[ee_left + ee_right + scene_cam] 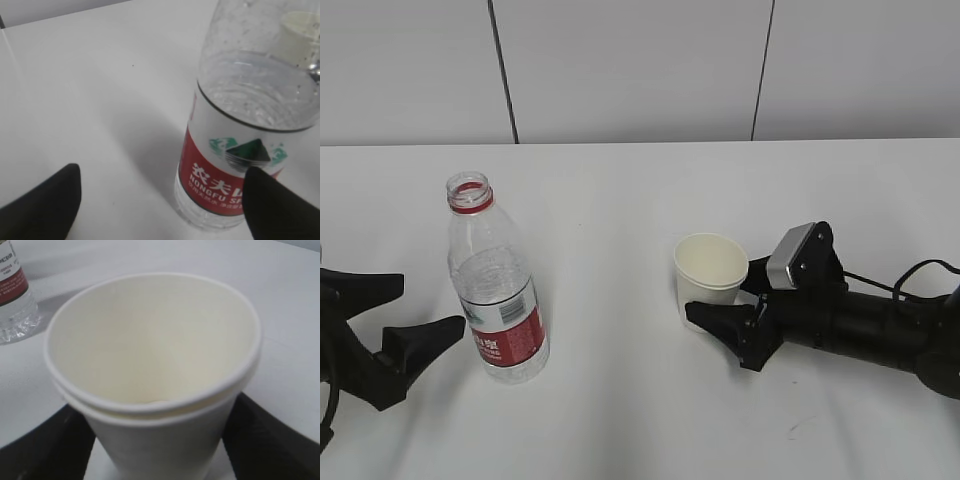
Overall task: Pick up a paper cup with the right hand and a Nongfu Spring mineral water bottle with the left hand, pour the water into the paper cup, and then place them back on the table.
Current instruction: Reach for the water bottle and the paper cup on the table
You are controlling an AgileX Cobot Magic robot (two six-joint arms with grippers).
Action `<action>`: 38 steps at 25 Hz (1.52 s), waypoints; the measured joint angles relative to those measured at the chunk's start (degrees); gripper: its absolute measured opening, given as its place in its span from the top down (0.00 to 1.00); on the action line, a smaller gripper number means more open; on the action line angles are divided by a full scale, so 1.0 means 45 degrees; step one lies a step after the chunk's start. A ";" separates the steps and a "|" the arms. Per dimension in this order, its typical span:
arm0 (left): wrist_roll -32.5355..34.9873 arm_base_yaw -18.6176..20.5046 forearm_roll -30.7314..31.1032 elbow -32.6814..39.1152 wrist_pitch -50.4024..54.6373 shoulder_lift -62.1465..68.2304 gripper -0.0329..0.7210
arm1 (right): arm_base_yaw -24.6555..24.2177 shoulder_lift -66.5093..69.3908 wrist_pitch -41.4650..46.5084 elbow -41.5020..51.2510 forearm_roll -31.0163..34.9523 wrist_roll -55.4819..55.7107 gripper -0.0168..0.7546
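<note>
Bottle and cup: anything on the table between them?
Nothing. The exterior view shows bare table between the bottle and the cup.

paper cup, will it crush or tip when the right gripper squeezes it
The paper cup looks thin-walled and empty, so it is probably light and may dent under a firm squeeze. In the right wrist view it shows a doubled rim, perhaps two nested cups, which would stiffen it. Its narrow base could tip if nudged.

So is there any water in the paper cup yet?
No, it's empty. The right wrist view looks straight into the paper cup and shows only its dry cream inside. The water is in the bottle.
</note>
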 joint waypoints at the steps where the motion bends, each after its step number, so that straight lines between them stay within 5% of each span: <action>1: -0.0092 0.0000 0.0029 0.0000 0.0000 0.0000 0.18 | 0.0000 0.0000 0.0000 0.0000 0.0000 0.0000 0.27; 14: -0.0257 0.0000 0.0216 0.1011 -0.1142 0.0000 0.18 | 0.0014 0.0000 0.0000 0.0000 0.0056 0.0022 0.30; 38: -0.0246 0.0000 0.1096 0.0225 -0.1841 0.1787 0.18 | 0.0014 0.0000 -0.0029 0.0000 0.0056 0.0152 0.30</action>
